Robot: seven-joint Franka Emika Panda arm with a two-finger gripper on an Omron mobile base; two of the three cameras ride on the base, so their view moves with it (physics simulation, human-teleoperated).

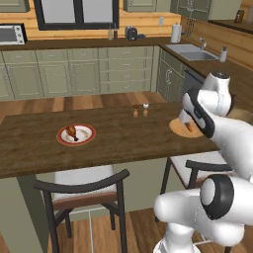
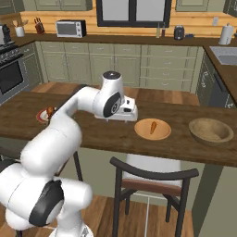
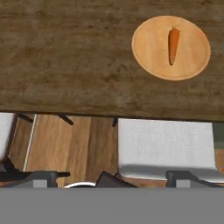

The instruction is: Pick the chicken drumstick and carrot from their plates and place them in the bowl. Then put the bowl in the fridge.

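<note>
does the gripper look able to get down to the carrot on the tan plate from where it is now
Probably yes. The carrot lies bare on the tan plate with nothing over or beside it, and the hand hangs above the table just beside the plate. The gripper looks open.

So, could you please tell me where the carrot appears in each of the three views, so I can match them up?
Left base view: the carrot lies at right of centre, partly behind the white arm.
Right base view: right of centre, between the arm and the bowl.
Hand view: upper right.
Shared landmark: in all three it lies on the tan plate.
</note>
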